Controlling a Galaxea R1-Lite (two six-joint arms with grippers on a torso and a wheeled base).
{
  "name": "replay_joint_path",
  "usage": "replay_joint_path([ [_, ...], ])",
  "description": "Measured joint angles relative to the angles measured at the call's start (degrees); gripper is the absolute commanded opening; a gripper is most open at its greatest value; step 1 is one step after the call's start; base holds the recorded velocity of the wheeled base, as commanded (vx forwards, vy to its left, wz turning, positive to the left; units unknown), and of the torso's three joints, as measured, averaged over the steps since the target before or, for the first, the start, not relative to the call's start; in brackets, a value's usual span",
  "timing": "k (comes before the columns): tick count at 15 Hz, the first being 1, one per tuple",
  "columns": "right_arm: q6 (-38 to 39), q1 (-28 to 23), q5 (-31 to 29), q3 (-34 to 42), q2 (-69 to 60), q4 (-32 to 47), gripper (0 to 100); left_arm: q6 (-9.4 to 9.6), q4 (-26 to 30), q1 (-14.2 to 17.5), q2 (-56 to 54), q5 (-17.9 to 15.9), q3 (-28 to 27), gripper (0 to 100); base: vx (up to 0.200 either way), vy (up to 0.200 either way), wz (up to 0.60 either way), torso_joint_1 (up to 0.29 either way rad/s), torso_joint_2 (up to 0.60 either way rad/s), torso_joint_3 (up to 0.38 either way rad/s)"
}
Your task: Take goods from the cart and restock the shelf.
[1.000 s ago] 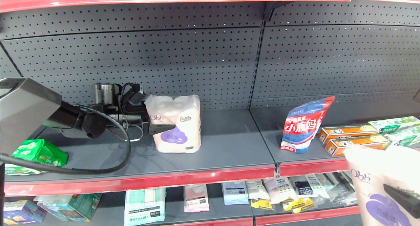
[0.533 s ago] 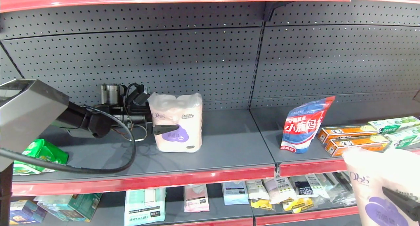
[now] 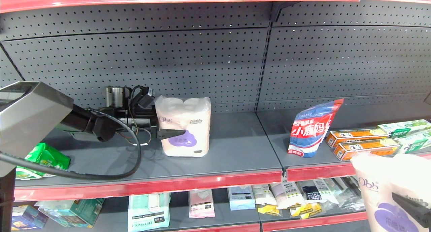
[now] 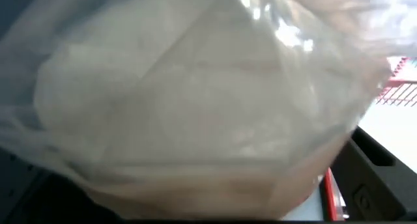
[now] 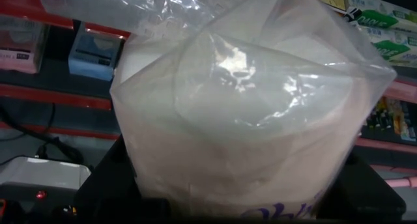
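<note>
White plastic wrap catches the light as the left end effector [image 3: 173,130] straddles the toilet-roll pack [image 3: 190,122], one dark finger pressed across its printed front, the other hidden behind it. The pack stands upright on the grey shelf [image 3: 235,147], left of the middle divider, and its base looks to be on the board. So this reads as the grasping step: fingers around the goods, not yet closed. Next up, I'd judge, the left end effector needs to close its fingers without dragging the soft wrap or tipping the pack. Low on the right, the right end effector [image 3: 409,205] grips a second pack [image 3: 380,188] of the same kind, held below and in front of the shelf's red lip, near the orange boxes [image 3: 357,139]. That one waits its turn, and the open board between the first pack and the blue-and-red pouch [image 3: 311,129] looks like the natural slot. Against a second ago, the left arm has slid the first pack a little toward the divider and a touch deeper, further from the green packet [image 3: 43,156] at the far left. The second pack has sunk slightly, and the pouch and boxes have not budged.
</note>
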Motion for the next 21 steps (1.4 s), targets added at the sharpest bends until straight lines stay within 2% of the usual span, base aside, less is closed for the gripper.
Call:
replay_joint_path([
  [2,0.0,0.0,0.0,0.1,0.0,0.0,0,-0.56,-0.1,0.0,0.0,2.7,0.0,100,0.000,0.000,0.00,0.000,0.00,0.000],
  [4,0.0,0.0,0.0,0.2,0.0,0.0,0,-0.56,-0.5,0.0,0.0,2.9,0.0,100,0.000,0.000,0.00,0.000,0.00,0.000],
  [5,0.0,0.0,0.0,0.2,0.1,0.0,0,-0.63,-1.9,0.0,0.0,2.9,0.0,0,0.000,0.000,0.00,0.000,0.00,0.000],
  [8,0.0,0.0,0.0,0.2,0.2,0.0,0,-1.27,-2.7,0.1,0.2,2.5,0.5,0,0.000,0.000,0.00,0.000,0.00,0.000],
  [14,0.0,0.0,0.0,0.1,1.0,-0.1,0,-0.78,-3.1,0.6,-1.6,0.6,4.7,0,0.000,0.000,0.00,0.000,0.00,0.000],
  [16,0.0,-0.1,0.0,0.1,1.0,-0.1,0,-0.83,-2.8,1.4,-3.4,0.2,7.0,0,0.000,0.000,0.00,0.000,0.00,0.000],
  [18,0.0,-0.2,0.0,0.0,1.0,-0.1,0,-0.67,-2.8,3.1,-5.1,-2.5,8.6,0,0.000,0.000,0.00,0.000,0.00,0.000],
  [21,0.1,-0.2,0.0,-0.1,1.1,-0.1,0,0.90,-2.9,5.1,-8.4,-3.2,13.0,0,0.000,0.000,0.00,0.000,0.00,0.000],
])
